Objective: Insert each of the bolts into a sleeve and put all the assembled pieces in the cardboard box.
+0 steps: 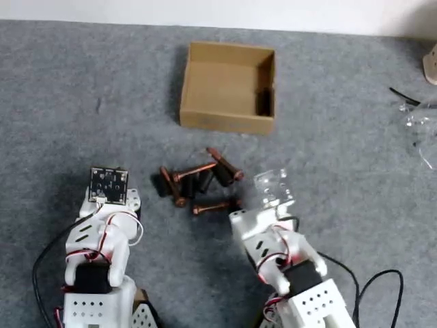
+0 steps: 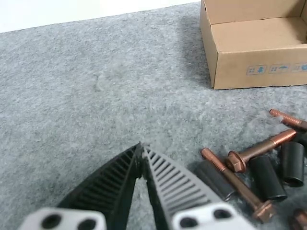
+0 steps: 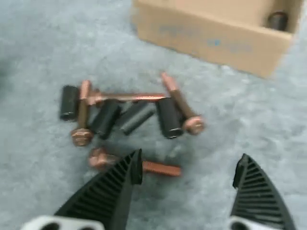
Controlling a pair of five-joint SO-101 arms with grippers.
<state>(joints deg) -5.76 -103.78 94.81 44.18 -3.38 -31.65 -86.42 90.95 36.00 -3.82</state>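
Several copper bolts (image 1: pixel 212 206) and black sleeves (image 1: pixel 203 181) lie in a loose heap on the grey carpet, in front of the open cardboard box (image 1: pixel 227 119). One dark assembled piece (image 1: pixel 263 102) stands in the box's right corner. My left gripper (image 2: pixel 143 149) is shut with nothing in it, hanging over bare carpet to the left of the heap; a bolt (image 2: pixel 235 183) and sleeves (image 2: pixel 268 177) lie just beside it. My right gripper (image 3: pixel 188 165) is open right of the heap, above the nearest bolt (image 3: pixel 134 164), holding nothing. Other bolts (image 3: pixel 181 103) and sleeves (image 3: pixel 105 118) lie beyond it.
The box (image 3: pixel 216 40) stands behind the heap. Clear plastic bits and a black cable (image 1: pixel 413 113) lie at the far right of the carpet. Open carpet stretches left of the box (image 2: pixel 254 72) and around both arms.
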